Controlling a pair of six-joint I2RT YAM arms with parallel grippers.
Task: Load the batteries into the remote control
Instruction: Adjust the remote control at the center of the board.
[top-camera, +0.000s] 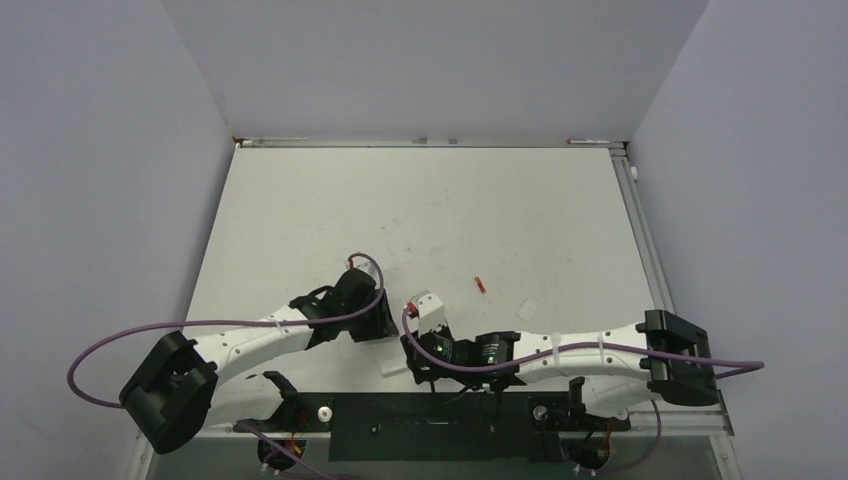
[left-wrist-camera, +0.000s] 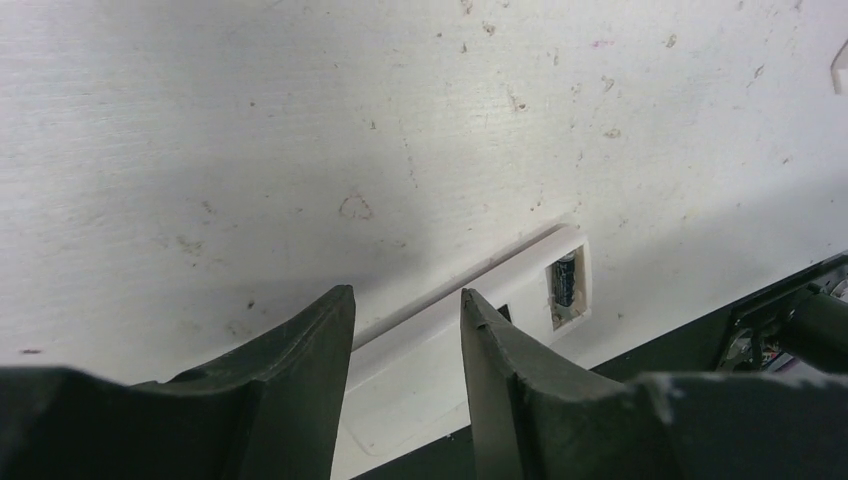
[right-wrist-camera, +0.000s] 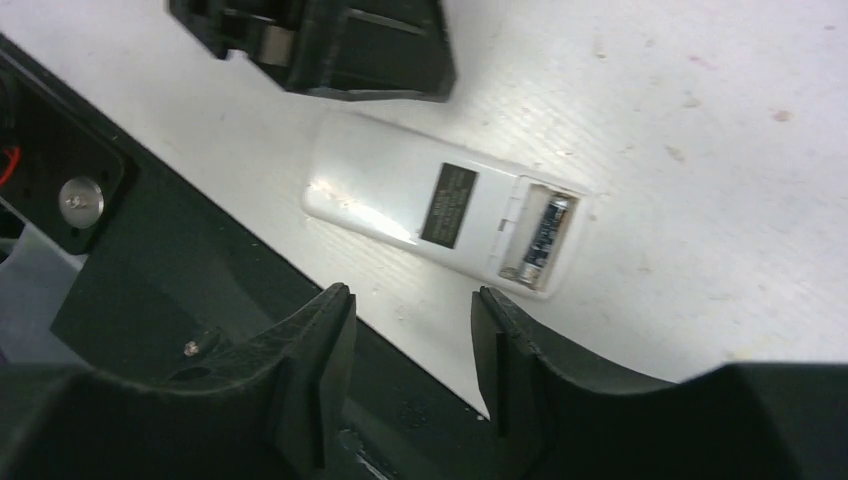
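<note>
Presently: white rectangular plastic remote control (right-wrist-camera: 400, 190), back up on the pale table (right-wrist-camera: 700, 150), at twelve o'clock of the right gripper (right-wrist-camera: 412, 295). One slim dark battery (right-wrist-camera: 545, 235) sits in the uncovered bay at its three-o'clock end. Both the right and the left gripper (left-wrist-camera: 405, 300) have fingers apart.

The white remote control (right-wrist-camera: 380, 185) lies flat, back up, at the near edge of the table (right-wrist-camera: 700, 150), about midway across, with a dark label on its back and one slim dark battery (right-wrist-camera: 545, 235) lying crosswise in its open end compartment.
</note>
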